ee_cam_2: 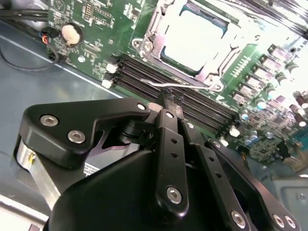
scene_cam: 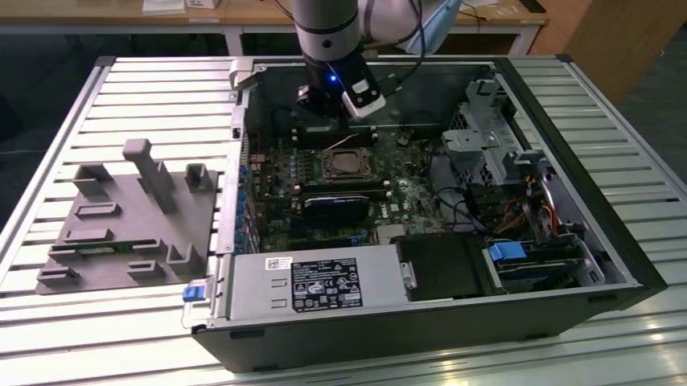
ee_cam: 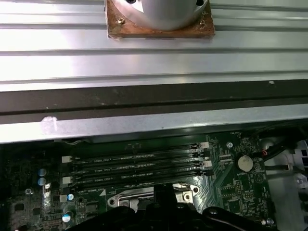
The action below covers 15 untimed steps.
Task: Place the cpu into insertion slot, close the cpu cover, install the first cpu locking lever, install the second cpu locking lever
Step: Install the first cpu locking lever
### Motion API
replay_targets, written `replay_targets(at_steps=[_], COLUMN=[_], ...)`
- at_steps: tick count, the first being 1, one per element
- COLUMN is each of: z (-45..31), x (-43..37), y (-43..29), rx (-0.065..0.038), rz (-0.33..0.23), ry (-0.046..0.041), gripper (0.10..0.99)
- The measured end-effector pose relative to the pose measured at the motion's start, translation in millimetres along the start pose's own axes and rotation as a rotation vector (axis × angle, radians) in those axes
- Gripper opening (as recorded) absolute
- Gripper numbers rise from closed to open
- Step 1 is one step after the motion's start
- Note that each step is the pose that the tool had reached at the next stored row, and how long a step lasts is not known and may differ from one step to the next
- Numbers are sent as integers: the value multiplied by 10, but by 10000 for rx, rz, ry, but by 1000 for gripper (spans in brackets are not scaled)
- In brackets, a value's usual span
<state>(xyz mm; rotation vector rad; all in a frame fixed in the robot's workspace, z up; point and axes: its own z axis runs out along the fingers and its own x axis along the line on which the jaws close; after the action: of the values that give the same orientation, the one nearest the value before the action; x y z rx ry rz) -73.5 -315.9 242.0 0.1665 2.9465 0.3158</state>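
The cpu point(ee_cam_2: 195, 36), a dull silver square, lies in the insertion slot point(ee_cam_2: 144, 48) on the green board, with the silvery cpu cover point(ee_cam_2: 156, 21) lying flat around it. In the exterior view the cpu point(scene_cam: 346, 165) sits in the middle of the open case, just in front of my gripper point(scene_cam: 338, 130). A thin wire locking lever point(ee_cam_2: 192, 87) runs along the socket's edge beside the memory slots. My gripper point(ee_cam_2: 169, 98) is shut, its tips pressed together right at this lever. I cannot tell whether they pinch the wire or only touch it.
Black memory slots point(ee_cam: 134, 166) lie between the socket and the case wall point(ee_cam: 144, 122). A coin battery point(ee_cam: 246, 163) sits on the board. A grey fixture point(scene_cam: 129, 217) stands on the slatted table at the exterior view's left. Drive cages and cables point(scene_cam: 516, 185) crowd the right.
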Motion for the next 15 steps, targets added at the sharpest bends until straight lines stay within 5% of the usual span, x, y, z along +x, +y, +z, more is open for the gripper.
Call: replay_targets(at_steps=[2,8,15], z=[1,5,63], x=[1,1,13], y=[-1,-2,-16], rx=[83,107,181], rz=[25,68,341], ry=[-24,-41,-291], gripper=[102,102,102])
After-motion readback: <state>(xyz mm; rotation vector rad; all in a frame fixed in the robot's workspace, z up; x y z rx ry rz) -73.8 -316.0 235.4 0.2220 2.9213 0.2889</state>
